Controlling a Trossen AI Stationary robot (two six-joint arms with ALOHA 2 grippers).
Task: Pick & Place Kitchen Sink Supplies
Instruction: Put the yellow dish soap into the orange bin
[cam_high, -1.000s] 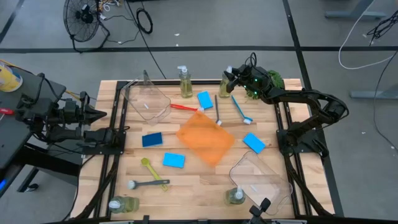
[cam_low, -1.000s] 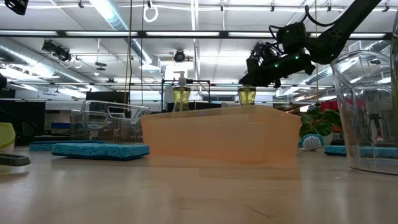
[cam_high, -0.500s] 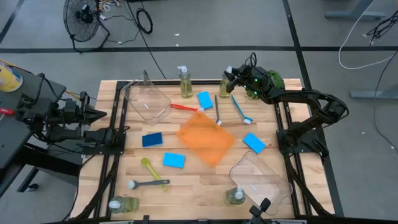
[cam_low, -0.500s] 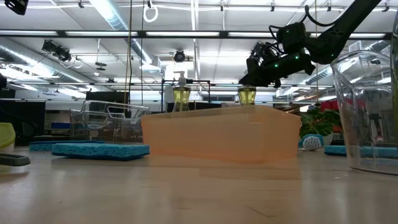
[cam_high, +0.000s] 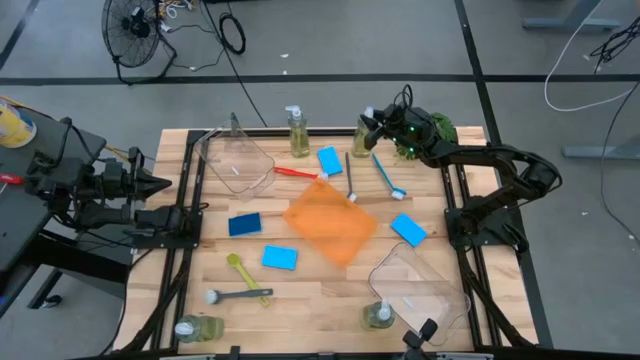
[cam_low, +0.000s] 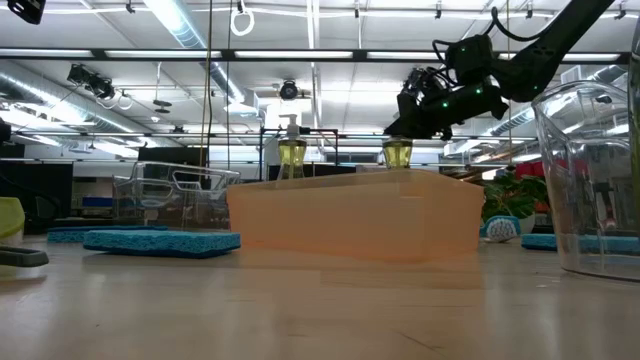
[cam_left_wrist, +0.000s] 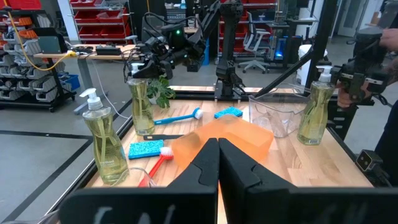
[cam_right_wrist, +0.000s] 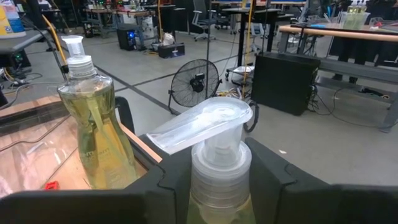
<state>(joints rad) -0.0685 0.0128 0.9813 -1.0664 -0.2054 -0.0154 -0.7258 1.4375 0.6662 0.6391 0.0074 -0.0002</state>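
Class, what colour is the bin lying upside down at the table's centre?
Translucent orange bin; the high view shows it best.

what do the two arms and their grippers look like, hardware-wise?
Both arms are matte black, jointed links on black frame mounts at the table's sides. The right arm is slim, with a cable looped at its wrist and small green lights glowing by the right gripper. The left gripper has two flat black fingers tapering to a narrow point. I see no readable markings.

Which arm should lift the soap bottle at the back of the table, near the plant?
The right. Its tool already straddles that soap bottle just under the pump, fingers on both sides. The left tool is shut, parked off the table's left edge.
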